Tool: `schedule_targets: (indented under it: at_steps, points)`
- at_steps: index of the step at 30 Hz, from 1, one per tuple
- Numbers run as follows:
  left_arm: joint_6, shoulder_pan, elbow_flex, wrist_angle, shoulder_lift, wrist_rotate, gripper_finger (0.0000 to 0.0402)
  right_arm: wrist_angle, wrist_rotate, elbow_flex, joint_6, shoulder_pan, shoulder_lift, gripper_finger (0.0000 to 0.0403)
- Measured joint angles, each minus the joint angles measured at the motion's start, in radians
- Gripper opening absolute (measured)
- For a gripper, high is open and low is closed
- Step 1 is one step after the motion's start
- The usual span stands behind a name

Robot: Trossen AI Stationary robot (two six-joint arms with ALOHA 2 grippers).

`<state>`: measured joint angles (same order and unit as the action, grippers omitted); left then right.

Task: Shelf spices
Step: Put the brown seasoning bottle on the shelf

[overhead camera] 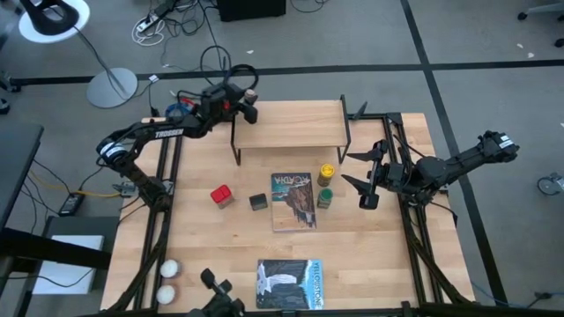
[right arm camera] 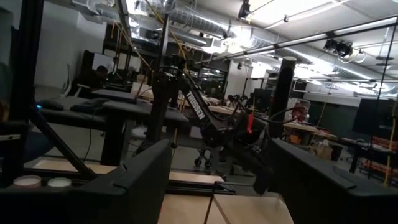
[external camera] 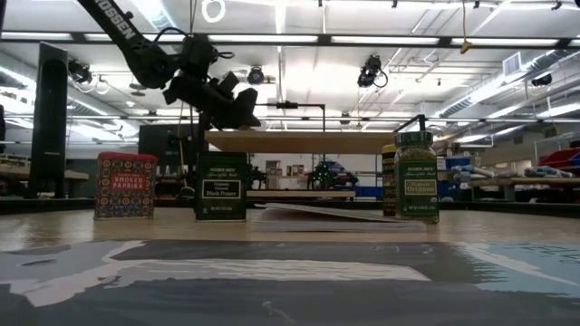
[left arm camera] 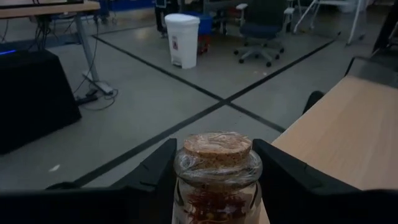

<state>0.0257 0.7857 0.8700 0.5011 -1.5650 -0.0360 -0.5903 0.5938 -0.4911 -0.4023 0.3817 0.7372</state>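
My left gripper (overhead camera: 245, 104) is shut on a tiny pale jar (left arm camera: 214, 177) with a cork lid and red threads inside, held in the air by the far left corner of the shelf (overhead camera: 286, 125). On the table in front of the shelf stand the red tin (overhead camera: 220, 195), the dark square tin (overhead camera: 258, 202), the yellow-lidded jar (overhead camera: 326, 172) and the green jar (overhead camera: 324, 199). My right gripper (overhead camera: 348, 169) waits open at the shelf's right end, above the table, with nothing between its fingers. My left gripper pinches the jar's glass body (left arm camera: 186, 186) just below the cork, one finger (left arm camera: 155, 177) on either side. The fingers come nearly level from the table's left. The jar sits upright in the hold, lifted clear of table and shelf.
A magazine (overhead camera: 293, 201) lies beside the two jars and another (overhead camera: 289, 283) at the near edge. Two white balls (overhead camera: 167, 280) sit at the near left corner. The shelf's black legs (overhead camera: 233, 145) stand at its ends. Bare shelf board (left arm camera: 348, 137) lies beside the jar.
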Motion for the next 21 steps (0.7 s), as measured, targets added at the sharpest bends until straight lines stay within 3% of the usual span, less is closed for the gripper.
schedule_targets:
  at_steps: [12,17,21]
  points:
    - [-0.018,0.000,0.001,-0.069,0.002,-0.017,0.0174,-0.008,0.000,0.000,-0.012,0.000,0.000,0.0270]
    - [-0.002,-0.005,0.001,-0.074,0.003,0.021,0.0174,-0.008,0.000,0.000,-0.013,0.000,0.000,0.0270]
    - [0.015,-0.009,0.001,-0.082,0.003,0.024,0.0222,-0.008,0.000,0.000,-0.018,0.000,0.000,0.0270]
